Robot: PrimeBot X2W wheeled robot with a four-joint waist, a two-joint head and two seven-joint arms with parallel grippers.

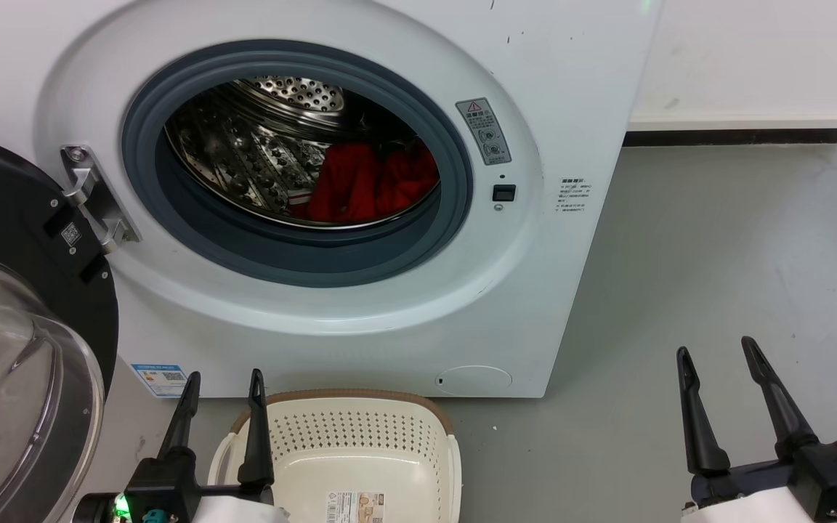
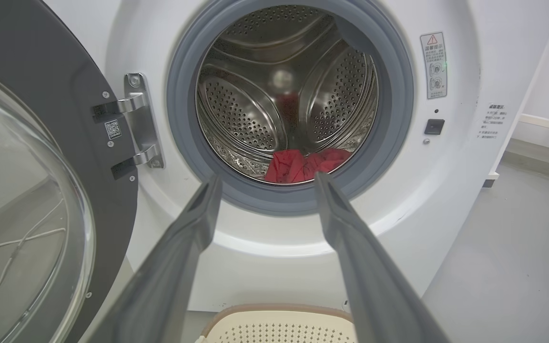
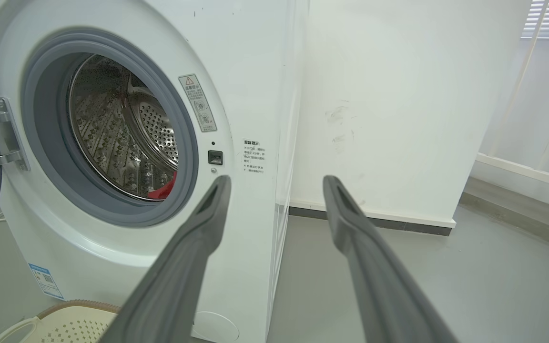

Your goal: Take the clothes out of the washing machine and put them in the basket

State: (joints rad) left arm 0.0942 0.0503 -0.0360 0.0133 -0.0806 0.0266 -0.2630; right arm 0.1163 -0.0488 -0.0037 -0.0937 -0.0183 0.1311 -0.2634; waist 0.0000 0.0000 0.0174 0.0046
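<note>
Red clothes [image 1: 371, 181] in washing machine [image 1: 389, 312] | head view: basket [image 1: 360, 396] label [image 1: 354, 505] | left pincer [image 1: 224, 373], right pincer [image 1: 714, 345] agape

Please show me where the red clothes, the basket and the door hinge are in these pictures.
red clothes [image 1: 368, 183], head view, middle of the heap.
basket [image 1: 352, 430], head view, its perforated back wall.
door hinge [image 2: 142, 125], left wrist view, its metal plate.

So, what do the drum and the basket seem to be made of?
The drum looks like polished steel: it is shiny and reflective, with rows of punched holes. The basket looks like moulded plastic, matte cream, with even small perforations in its walls.
</note>
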